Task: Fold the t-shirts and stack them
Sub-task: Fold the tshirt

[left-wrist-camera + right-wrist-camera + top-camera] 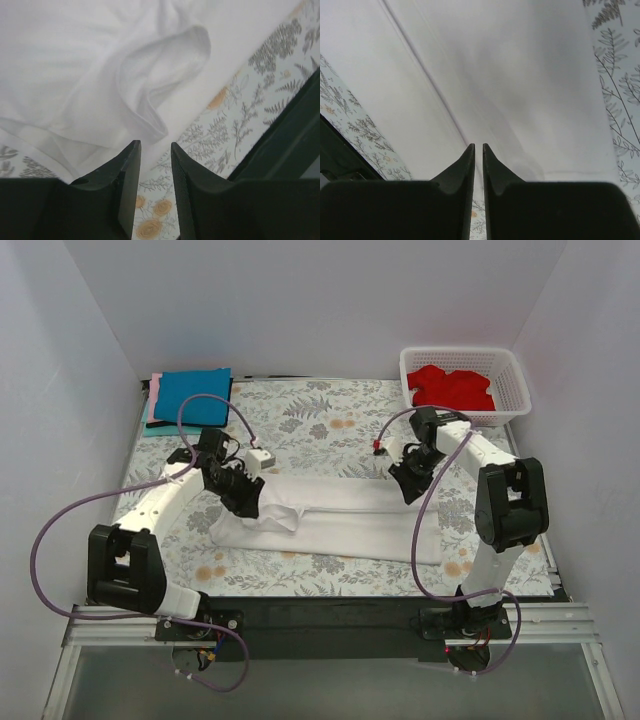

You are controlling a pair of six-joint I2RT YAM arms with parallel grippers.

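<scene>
A white t-shirt [340,520] lies folded into a long band across the middle of the floral table cloth [320,420]. My left gripper [248,502] hovers over its rumpled left end, open and empty, with a sleeve fold [165,65] just ahead of the fingertips [135,150]. My right gripper [405,485] is over the right end, jaws nearly together with nothing between them, above smooth white cloth [520,75]. A folded blue t-shirt [192,395] lies on a pink one [152,410] at the back left. A red t-shirt [452,388] sits in the basket.
The white lattice basket [512,370] stands at the back right corner. White walls close in the table on three sides. The dark front table edge shows in the left wrist view [290,145] and in the right wrist view [335,155].
</scene>
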